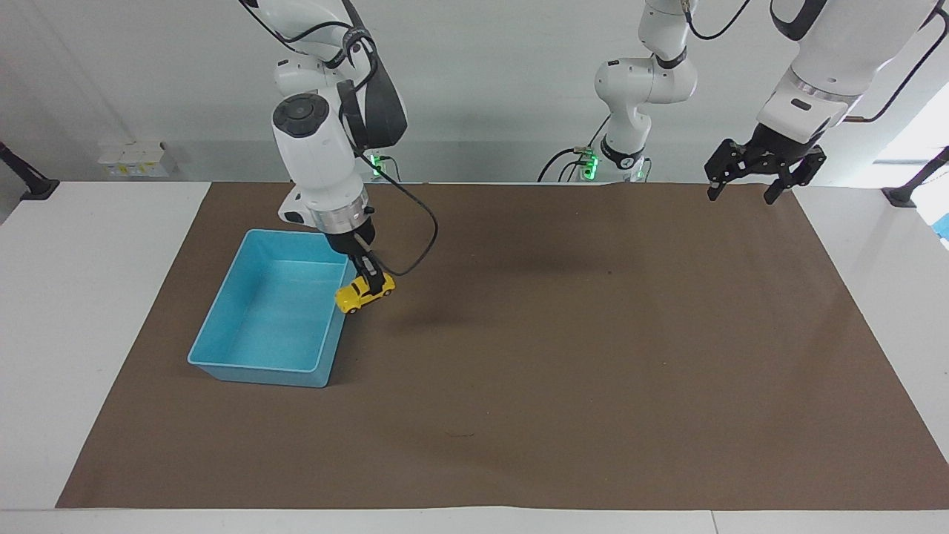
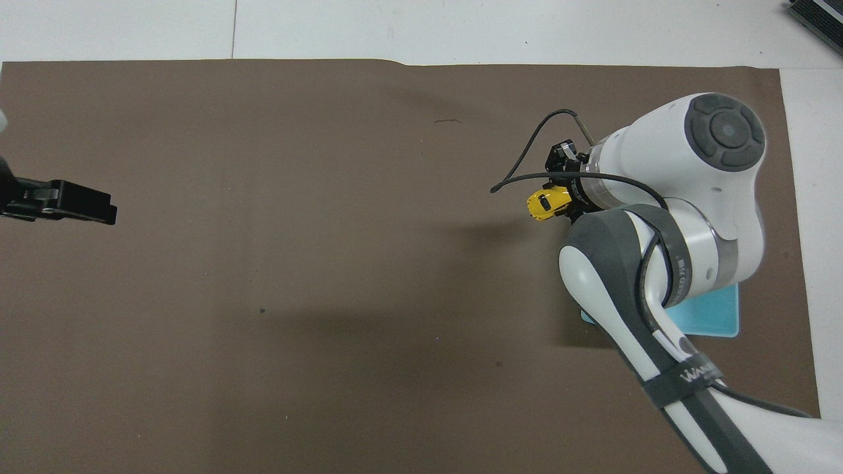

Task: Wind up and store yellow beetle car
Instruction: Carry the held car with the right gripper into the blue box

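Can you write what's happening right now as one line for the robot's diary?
right pincer: shut on car, lifted beside bin | left pincer: open, waiting over mat corner | car: not yet in bin
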Robot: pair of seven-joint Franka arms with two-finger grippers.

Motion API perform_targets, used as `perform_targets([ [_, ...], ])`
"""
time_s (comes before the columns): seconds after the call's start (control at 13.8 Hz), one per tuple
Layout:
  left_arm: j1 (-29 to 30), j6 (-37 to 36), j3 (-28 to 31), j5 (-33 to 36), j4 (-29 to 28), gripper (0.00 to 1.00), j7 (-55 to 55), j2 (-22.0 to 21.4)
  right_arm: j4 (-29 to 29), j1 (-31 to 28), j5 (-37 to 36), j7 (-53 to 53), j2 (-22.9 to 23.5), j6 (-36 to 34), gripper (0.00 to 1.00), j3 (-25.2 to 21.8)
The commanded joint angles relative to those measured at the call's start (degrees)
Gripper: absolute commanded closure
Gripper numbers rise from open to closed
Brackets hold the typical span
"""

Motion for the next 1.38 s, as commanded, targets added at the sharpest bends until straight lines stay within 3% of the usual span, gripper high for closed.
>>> perform_targets([
  [0.0, 0.73, -0.03, -0.43, 0.81, -1.34, 0.0, 0.48, -1.28, -0.83, -1.06, 0.32, -7.76, -2.7, -3.23, 1.0, 0.81],
  [0.29, 0.73, -0.03, -0.43, 0.81, -1.34, 0.0, 0.48, -1.28, -0.83, -2.46, 0.5, -20.5, -3.68, -6.49, 1.0, 0.46],
  [0.8, 0.73, -0.03, -0.43, 0.72, -1.34, 0.0, 0.48, -1.28, -1.62, -11.24, 0.76, -46.42, -3.76, -8.42, 1.0, 0.37],
  [1.31, 0.73, -0.03, -0.43, 0.81, -1.34, 0.0, 0.48, -1.28, -4.87, -17.22, 0.59, -63.14, -5.61, -9.83, 1.0, 0.29],
])
